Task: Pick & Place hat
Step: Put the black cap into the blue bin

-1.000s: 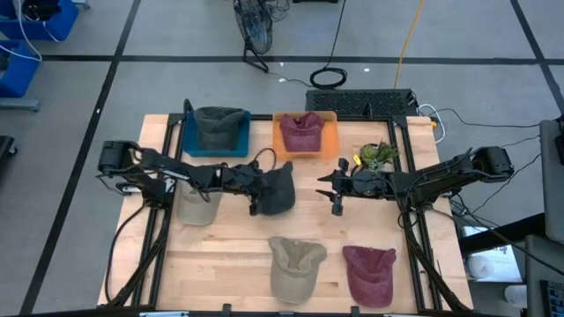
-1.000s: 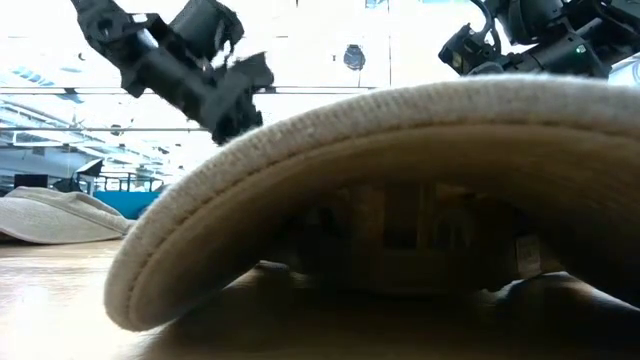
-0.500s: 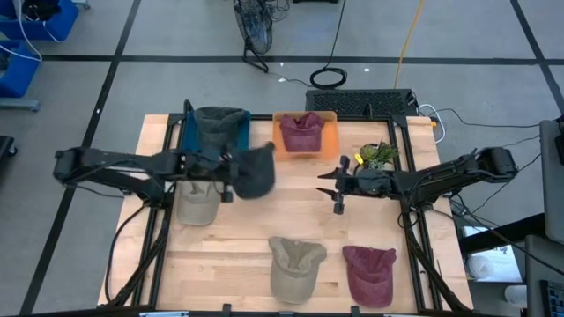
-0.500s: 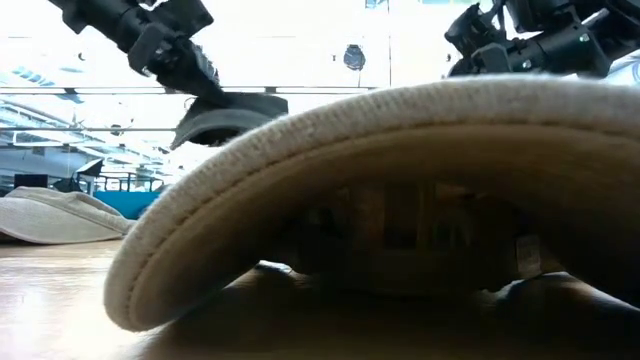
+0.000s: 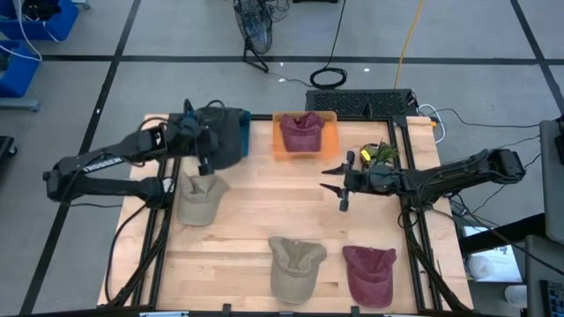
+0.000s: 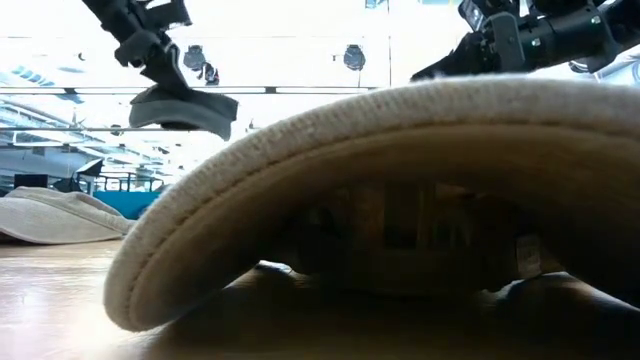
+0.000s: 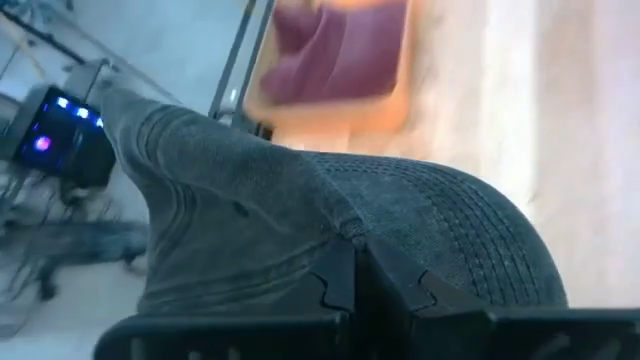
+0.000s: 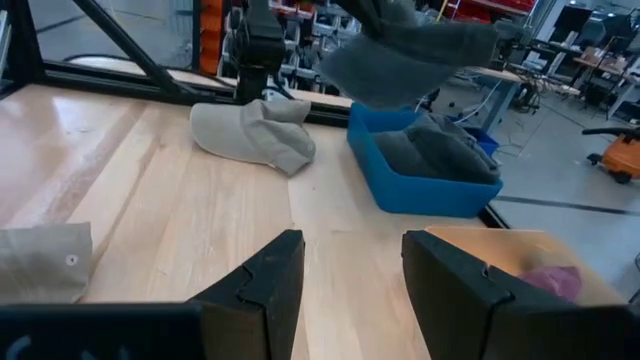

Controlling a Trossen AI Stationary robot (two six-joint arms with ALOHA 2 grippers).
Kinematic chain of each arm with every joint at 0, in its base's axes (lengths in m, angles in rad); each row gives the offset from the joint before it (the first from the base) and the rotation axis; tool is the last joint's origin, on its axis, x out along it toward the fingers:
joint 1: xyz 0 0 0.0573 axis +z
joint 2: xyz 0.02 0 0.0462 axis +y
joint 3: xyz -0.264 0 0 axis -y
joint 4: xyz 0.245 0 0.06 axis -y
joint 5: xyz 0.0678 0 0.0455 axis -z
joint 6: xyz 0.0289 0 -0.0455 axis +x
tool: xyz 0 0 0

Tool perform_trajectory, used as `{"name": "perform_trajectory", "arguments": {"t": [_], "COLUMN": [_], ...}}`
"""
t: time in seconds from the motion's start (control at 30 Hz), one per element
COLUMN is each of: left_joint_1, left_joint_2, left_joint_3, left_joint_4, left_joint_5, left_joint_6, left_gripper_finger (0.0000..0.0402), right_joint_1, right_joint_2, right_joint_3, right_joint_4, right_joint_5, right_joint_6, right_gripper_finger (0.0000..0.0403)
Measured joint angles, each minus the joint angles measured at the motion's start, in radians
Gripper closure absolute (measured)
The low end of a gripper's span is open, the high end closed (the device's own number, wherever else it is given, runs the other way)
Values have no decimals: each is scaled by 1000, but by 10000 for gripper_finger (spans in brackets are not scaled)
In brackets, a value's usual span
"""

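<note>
A dark grey hat [image 5: 225, 143] is held aloft by the left pincer [image 5: 201, 150], whose fingers are clamped together on the fabric, as the left wrist view shows. It is carried over the blue bin [image 5: 240, 121] at the far left of the counter [image 5: 264, 211], where another grey hat already lies inside (seen most clearly from the right wrist view). The carry appears nearly complete; the release into the bin is not yet made.

An orange bin [image 5: 328, 132] beside the blue one, along the far edge, holds a maroon hat [image 5: 301, 130], so that colour seems partly sorted. Three hats remain loose on the wood: a beige hat [image 5: 199, 199] near the left edge, a khaki hat [image 5: 294, 267] at the near edge, and a second maroon hat [image 5: 370, 273] toward the near right corner. Most of the work is judged to be left.

The right pincer [image 5: 345, 184] hovers over the right half of the counter with its fingers spread apart, holding nothing.

The counter is of pale wooden planks in a black frame, with a small green plant [image 5: 379, 155] near its far right corner. Around it is a grey floor marked with dark lines, with cables trailing behind (a workshop with shelving is glimpsed from the right wrist view).
</note>
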Motion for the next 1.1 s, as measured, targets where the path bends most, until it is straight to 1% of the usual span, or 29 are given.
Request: {"name": "perform_trajectory", "arguments": {"t": [0.13, 0.23, 0.3, 0.4, 0.47, 0.57, 0.7, 0.87, 1.0, 1.1], "left_joint_1": [78, 125, 149, 175, 188, 211, 260, 319, 365, 378], "left_joint_2": [32, 73, 106, 160, 198, 245, 297, 311, 312, 312], "left_joint_3": [3, 3, 3, 3, 3, 3, 3, -20, -74, -118], "left_joint_4": [-12, -11, -11, -4, 10, 38, 43, 62, 130, 197], "left_joint_5": [-1, -7, -12, -55, -76, -73, -61, -12, 9, 25], "left_joint_6": [171, 262, 321, 422, 475, 516, 554, 572, 573, 600], "left_gripper_finger": [390, 395, 388, 381, 385, 395, 385, 395, 377, 365], "right_joint_1": [0, 0, 0, 0, 0, 0, 0, 0, 0, 0], "right_joint_2": [-8, -8, -8, -8, -8, -8, -8, -8, -8, -8], "right_joint_3": [0, 0, 0, 0, 0, 0, 0, 0, 0, 0], "right_joint_4": [0, -1, -1, -3, -4, -12, -45, -105, -126, -128], "right_joint_5": [0, 0, 0, 0, 0, 0, 0, 1, 2, 2], "right_joint_6": [0, -4, -13, -19, -20, -23, -22, -20, -19, -19], "right_gripper_finger": [248, 248, 248, 248, 248, 248, 248, 248, 248, 248]}}
